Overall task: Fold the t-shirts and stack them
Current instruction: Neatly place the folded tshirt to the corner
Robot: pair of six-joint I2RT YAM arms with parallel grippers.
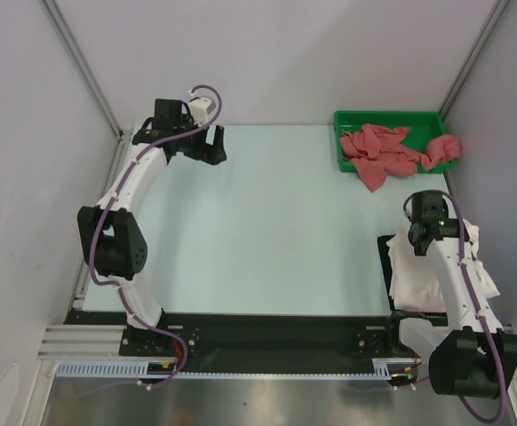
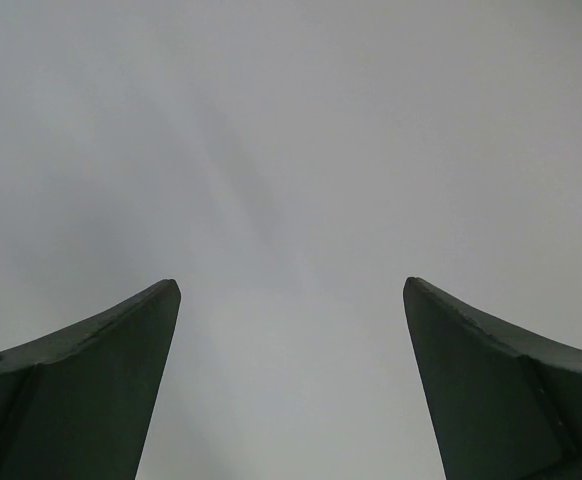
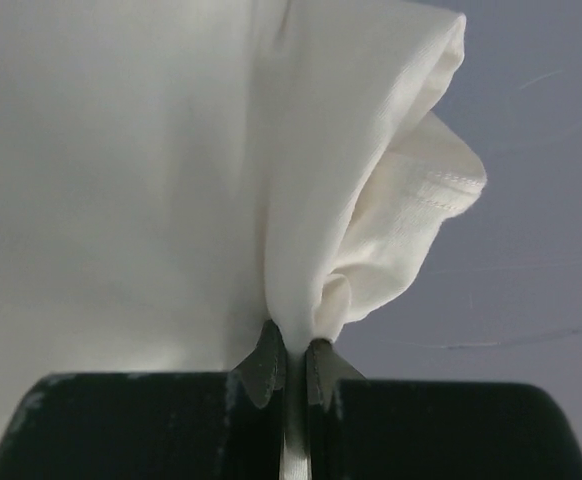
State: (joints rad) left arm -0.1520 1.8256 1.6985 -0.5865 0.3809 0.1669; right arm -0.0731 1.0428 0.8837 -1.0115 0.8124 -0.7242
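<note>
**White shirt pinched at a fold, red ones waiting in the tray**

My right gripper (image 3: 286, 352) is closed on the soft white cotton t-shirt (image 3: 121, 180). The two fingers meet on a thin fold of the cloth, just beside a stitched hem. The rest of the shirt lies under my right arm at the near right side of the pale desk (image 1: 276, 222), mostly smooth and flat.

My left gripper (image 2: 291, 284) is wide open and holds nothing. It hangs over the bare far left corner of the desk.

The crumpled dusty red cotton t-shirts (image 1: 383, 151) are in the green rectangular plastic tray (image 1: 387, 116) at the far right. One part spills over the near wall of the tray and another over its right end.

I judge this cloth to be light and very limp. It will not keep any shape, so it will sag and fold on itself wherever I do not support it. It is not fragile and not slippery, but a thin pinch can take only one layer, or two by mistake.

The hem and the seams are the best places to take hold, because the fabric is thicker there. To spread the white shirt I would need two grips well apart, at the shoulders or at the bottom corners. I cannot tell from here which part of the shirt I have.
</note>
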